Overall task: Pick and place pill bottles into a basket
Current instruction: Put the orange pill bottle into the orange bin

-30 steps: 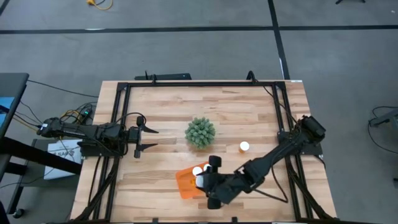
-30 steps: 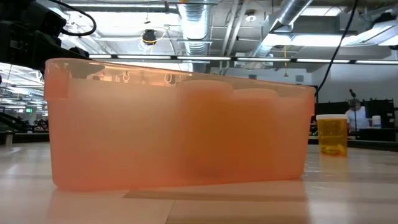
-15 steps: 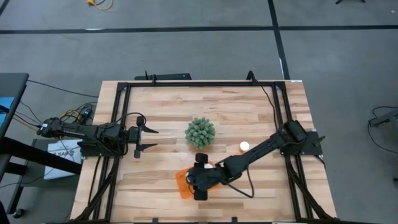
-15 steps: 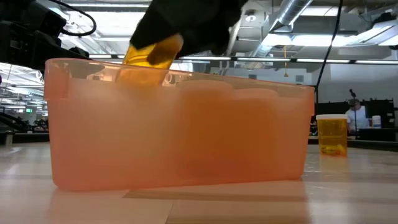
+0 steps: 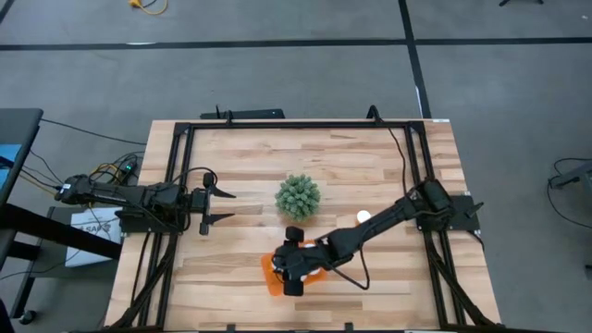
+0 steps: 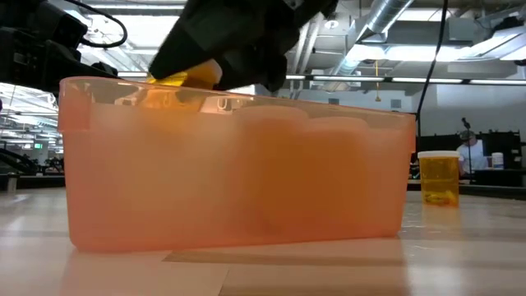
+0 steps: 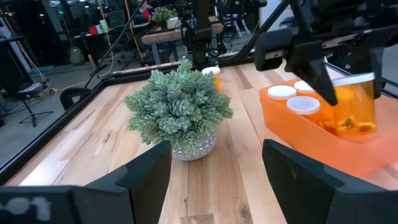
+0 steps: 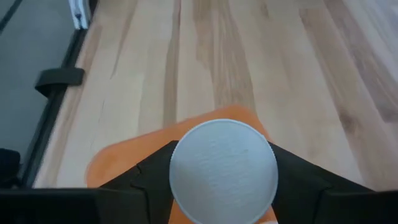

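Note:
The orange basket (image 5: 275,276) stands near the table's near edge. It fills the low view (image 6: 238,177) and shows in the left wrist view (image 7: 311,134) with three white-capped pill bottles (image 7: 292,99) standing inside. My right gripper (image 5: 289,266) is over the basket's left part, shut on another pill bottle (image 7: 354,106). One bottle (image 5: 363,218) stands on the table right of the green plant (image 5: 298,197) and shows in the low view (image 6: 438,177). My left gripper (image 5: 220,205) waits open at the table's left side. My right gripper pinches the pill bottle between its two fingers (image 8: 155,171), one on either side just below the white cap (image 8: 224,163). The fingers come from above, slanting down from the table's right. The bottle hangs cap up, slightly tilted, its orange body (image 6: 185,78) at the basket's rim.
The green plant in its small pot (image 7: 180,118) stands mid-table, far of the basket. Black frame rails (image 5: 176,185) run along the table's left, right and far sides. Bare wood lies left of the basket and along the far half.
My right gripper has carried the bottle toward the table's left, from the basket's right end to over its left part, and come into the low view above the rim. Over the last half second it has dropped slightly. The hold stays shut.

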Available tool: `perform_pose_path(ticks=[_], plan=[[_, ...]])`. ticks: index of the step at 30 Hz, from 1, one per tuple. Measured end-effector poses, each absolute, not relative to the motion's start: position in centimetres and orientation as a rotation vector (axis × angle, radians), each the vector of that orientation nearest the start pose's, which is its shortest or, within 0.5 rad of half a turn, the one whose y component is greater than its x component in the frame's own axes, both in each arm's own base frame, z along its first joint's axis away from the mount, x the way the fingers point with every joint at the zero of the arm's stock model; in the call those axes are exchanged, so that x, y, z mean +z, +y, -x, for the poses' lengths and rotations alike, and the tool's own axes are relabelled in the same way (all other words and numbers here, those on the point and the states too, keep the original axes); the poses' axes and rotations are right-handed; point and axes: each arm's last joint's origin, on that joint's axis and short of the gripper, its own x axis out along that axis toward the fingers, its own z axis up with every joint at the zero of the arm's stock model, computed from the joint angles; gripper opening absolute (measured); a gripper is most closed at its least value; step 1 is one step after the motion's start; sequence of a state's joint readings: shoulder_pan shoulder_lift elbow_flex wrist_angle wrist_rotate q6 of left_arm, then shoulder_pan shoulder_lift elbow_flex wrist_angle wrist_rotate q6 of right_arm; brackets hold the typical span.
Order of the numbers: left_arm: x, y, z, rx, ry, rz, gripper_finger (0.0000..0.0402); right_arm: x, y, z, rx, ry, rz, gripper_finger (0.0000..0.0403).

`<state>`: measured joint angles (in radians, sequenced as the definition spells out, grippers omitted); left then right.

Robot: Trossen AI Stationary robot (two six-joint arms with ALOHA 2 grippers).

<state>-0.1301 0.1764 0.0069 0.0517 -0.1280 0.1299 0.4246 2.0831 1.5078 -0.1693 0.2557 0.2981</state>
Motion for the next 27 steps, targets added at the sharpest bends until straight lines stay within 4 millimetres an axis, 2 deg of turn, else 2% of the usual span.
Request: perform_pose_path(ticks=[7,12,20,27], plan=[[15.6,-1.0,-10.7,-0.01,0.117,-0.145,0.0242,18.5,17.3,-42.4,0.035,0.724,-0.049,0.0188],[15.6,-1.0,-10.7,-0.01,0.117,-0.146,0.0242,18.4,16.7,-42.6,0.017,0.731,-0.061,0.0203],[15.6,-1.0,-10.7,-0.01,0.117,-0.145,0.0242,18.4,16.7,-42.5,0.027,0.734,-0.065,0.0188],[15.6,-1.0,-10.7,-0.01,0.117,-0.145,0.0242,18.2,16.4,-42.4,0.006,0.765,-0.082,0.0217]])
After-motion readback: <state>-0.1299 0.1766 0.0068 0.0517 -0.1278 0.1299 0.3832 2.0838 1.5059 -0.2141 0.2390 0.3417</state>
